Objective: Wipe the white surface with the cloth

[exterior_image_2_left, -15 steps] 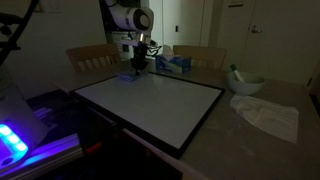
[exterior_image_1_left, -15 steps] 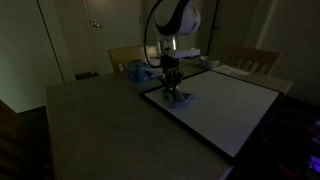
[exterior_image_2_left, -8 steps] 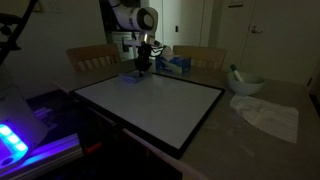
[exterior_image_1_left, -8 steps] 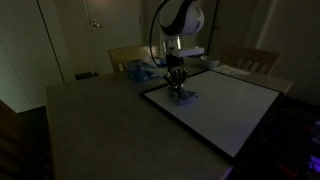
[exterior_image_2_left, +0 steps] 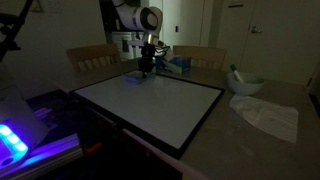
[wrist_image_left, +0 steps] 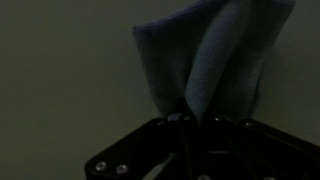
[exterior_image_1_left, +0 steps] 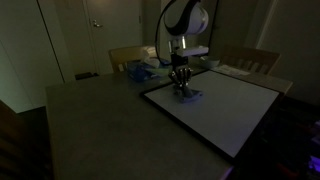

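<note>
Blue-white packaging heap near cloth

- white surface: large flat rectangular board with a thin dark border, lying level on the counter.
- cloth: small bluish-grey rag, bunched into upright folds, resting on the board near one edge.

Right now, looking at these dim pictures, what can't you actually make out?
- Wrist view: the tips of the end effector, buried in the bunched cloth it grips.
- Both exterior views: whether the cloth actually presses on the white surface; too small and dark.
- An exterior view: what the bluish heap at the table's far edge is; too dim and small.
</note>
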### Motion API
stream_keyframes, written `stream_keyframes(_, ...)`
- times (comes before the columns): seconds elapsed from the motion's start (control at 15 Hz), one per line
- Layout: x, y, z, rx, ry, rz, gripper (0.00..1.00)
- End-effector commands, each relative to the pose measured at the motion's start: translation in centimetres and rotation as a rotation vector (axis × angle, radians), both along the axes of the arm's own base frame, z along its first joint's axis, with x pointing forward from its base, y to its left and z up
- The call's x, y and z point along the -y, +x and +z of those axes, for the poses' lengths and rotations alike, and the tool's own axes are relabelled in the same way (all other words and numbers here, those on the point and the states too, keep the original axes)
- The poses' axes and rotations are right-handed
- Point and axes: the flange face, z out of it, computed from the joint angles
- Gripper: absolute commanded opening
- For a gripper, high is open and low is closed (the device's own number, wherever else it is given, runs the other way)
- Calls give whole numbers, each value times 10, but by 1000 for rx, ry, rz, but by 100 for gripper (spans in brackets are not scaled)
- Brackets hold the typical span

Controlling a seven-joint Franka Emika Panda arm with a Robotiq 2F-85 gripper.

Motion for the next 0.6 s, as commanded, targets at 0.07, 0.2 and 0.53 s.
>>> stream_keyframes(0.07, 0, 0, 0, -1, 0, 0, 3)
stream_keyframes(0.2, 6, 1, -3, 2, -11, 15, 3)
stream_keyframes(0.53, 24, 0, -3, 17, -54, 12, 3)
